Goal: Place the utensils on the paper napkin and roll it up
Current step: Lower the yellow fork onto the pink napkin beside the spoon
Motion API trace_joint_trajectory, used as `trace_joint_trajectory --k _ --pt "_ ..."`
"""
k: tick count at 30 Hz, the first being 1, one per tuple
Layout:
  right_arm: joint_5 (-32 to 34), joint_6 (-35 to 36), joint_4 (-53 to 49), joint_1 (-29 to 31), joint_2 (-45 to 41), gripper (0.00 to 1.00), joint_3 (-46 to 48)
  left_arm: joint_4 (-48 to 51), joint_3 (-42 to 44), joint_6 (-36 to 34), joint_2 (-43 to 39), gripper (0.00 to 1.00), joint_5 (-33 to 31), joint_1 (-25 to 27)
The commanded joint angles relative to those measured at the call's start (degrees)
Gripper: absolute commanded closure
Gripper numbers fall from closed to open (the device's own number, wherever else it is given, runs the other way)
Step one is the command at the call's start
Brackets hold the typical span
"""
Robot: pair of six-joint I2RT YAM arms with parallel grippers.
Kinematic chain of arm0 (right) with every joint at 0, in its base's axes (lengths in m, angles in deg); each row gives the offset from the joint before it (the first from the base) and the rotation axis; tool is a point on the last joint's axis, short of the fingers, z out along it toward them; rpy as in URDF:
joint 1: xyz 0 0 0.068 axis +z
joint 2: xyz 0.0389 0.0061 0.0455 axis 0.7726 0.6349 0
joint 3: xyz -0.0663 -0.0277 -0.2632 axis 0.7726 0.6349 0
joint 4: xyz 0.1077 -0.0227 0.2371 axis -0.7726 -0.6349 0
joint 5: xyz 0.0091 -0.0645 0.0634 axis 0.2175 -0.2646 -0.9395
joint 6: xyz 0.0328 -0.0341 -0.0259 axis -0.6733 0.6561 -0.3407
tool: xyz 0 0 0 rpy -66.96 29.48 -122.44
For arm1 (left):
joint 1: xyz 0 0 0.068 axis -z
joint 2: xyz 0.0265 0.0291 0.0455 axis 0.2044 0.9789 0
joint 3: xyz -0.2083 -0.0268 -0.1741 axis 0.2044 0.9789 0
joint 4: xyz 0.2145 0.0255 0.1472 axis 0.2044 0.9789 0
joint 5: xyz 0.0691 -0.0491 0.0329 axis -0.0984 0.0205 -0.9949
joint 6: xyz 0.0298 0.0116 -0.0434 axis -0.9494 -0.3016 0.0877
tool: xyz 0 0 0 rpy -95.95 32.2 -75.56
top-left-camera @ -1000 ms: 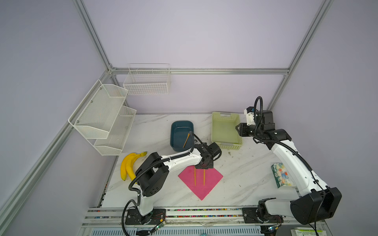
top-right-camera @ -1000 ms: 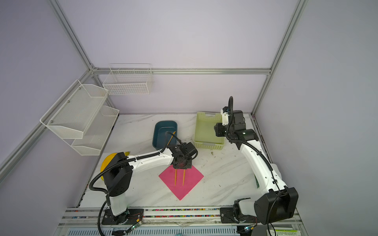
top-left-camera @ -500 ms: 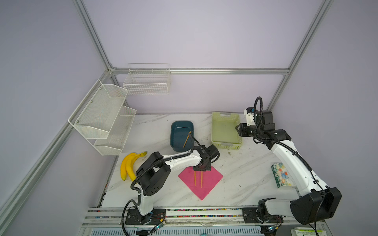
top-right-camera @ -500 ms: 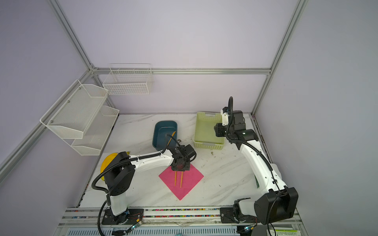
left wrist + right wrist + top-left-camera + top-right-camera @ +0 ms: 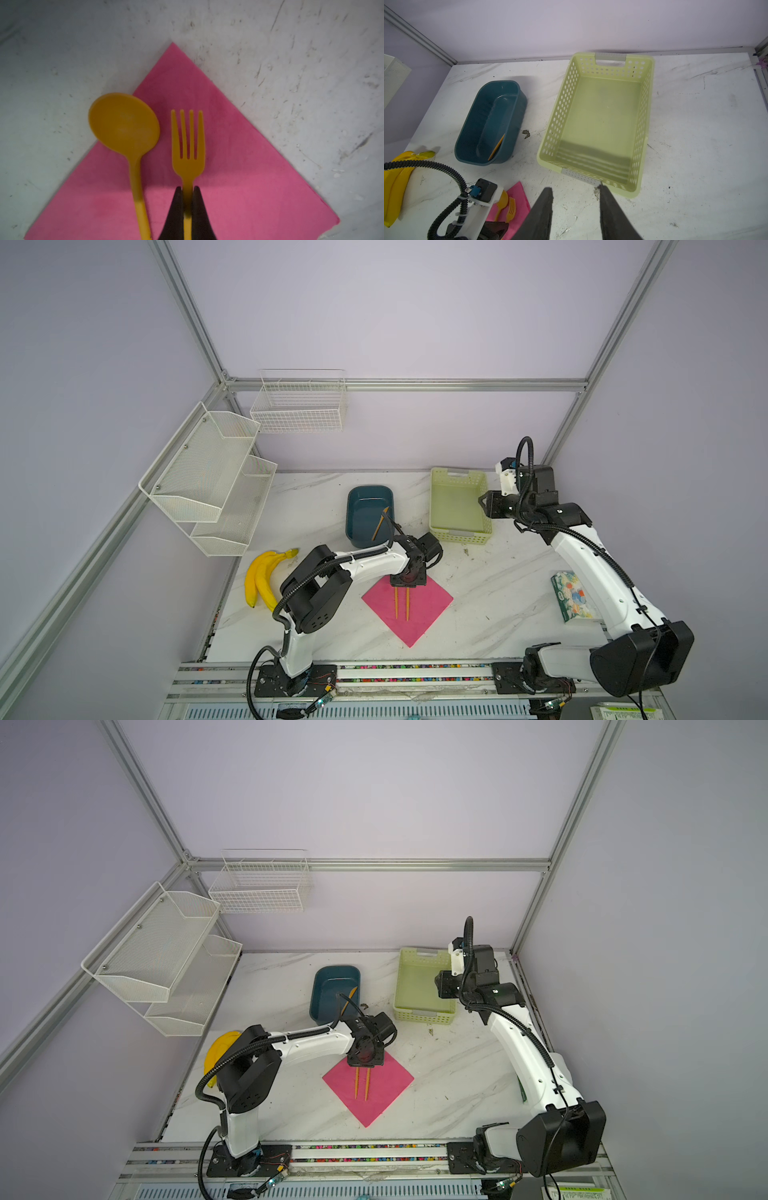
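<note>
Fork [image 5: 188, 143] placement is my step in hand, I judge: left pincer [image 5: 188, 188] clamps its handle over the pink napkin [image 5: 249, 187], spoon [image 5: 124, 122] just beside the pincer; next I release, then fetch 1 knife [image 5: 380, 524] from the blue tub [image 5: 361, 510] beyond it; right pincer [image 5: 575, 187] gapes empty.

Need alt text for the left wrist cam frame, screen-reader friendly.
The left gripper is shut on the handle of a slim orange plastic fork, tines pointing away, with a bright pink paper napkin beneath. An orange round-bowled plastic spoon lies alongside on the napkin, its bowl partly overhanging the scuffed white marble-look table.
</note>
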Motion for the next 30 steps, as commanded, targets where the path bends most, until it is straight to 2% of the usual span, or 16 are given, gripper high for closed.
trace_joint_trajectory --k 1,25,30 --pt "-0.47 0.72 0.14 0.28 -0.25 0.6 0.2 -0.78 0.33 -0.79 -0.06 0.95 0.28 -0.31" --pt "-0.24 0.79 0.21 0.28 -0.82 0.59 0.63 -0.68 0.01 -2.29 0.37 0.95 -0.37 -2.5" --pt "-0.29 0.75 0.26 0.29 -0.88 0.59 0.73 -0.63 -0.36 -2.21 0.95 0.92 0.15 -2.52"
